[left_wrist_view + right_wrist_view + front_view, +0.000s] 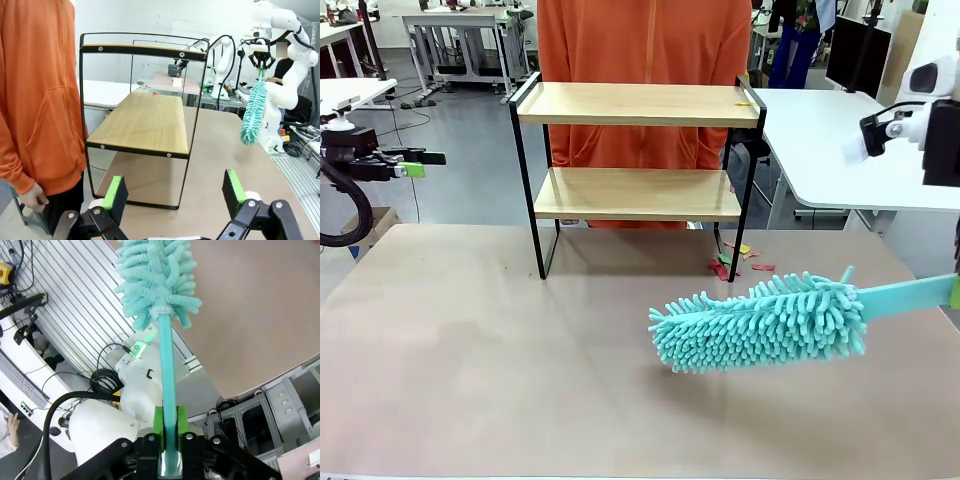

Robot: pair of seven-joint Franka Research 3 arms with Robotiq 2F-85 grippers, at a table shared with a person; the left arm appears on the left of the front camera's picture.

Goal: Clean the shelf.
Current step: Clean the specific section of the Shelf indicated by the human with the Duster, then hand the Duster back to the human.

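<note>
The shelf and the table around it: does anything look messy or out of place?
Yes: small red and yellow scraps lie scattered on the table by the shelf's right rear leg, and a yellowish bit sits on its top board. The shelf stands straight.

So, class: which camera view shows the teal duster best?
The front view: the whole duster lies side-on above the table. The right wrist view looks up its handle, gripped in the right pincer. The left wrist view shows it small and distant.
</note>
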